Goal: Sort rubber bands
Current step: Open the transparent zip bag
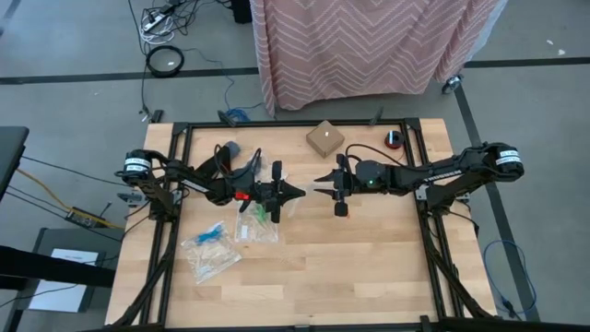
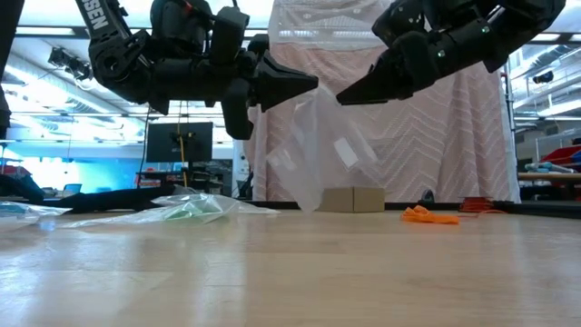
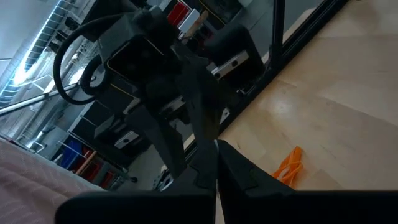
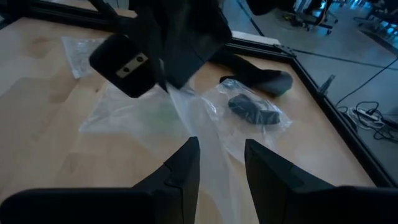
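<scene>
Rubber bands [image 2: 430, 215] in orange are lying on the table [image 1: 369, 267], right of centre, in front of a cardboard box [image 1: 324, 138]. The left gripper [image 2: 304, 84] is pinching a clear bag [image 2: 318, 154] in closed fingers, lifting it off the table. The right gripper [image 2: 349, 94] is hovering opposite, fingers parted partway, holding nothing.

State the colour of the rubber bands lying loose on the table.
Orange rubber bands, clearest in the low view.

Cardboard box [image 1: 324, 138] at table's [image 1: 369, 267] back edge, zip bags [image 1: 221, 242] left of centre
</scene>
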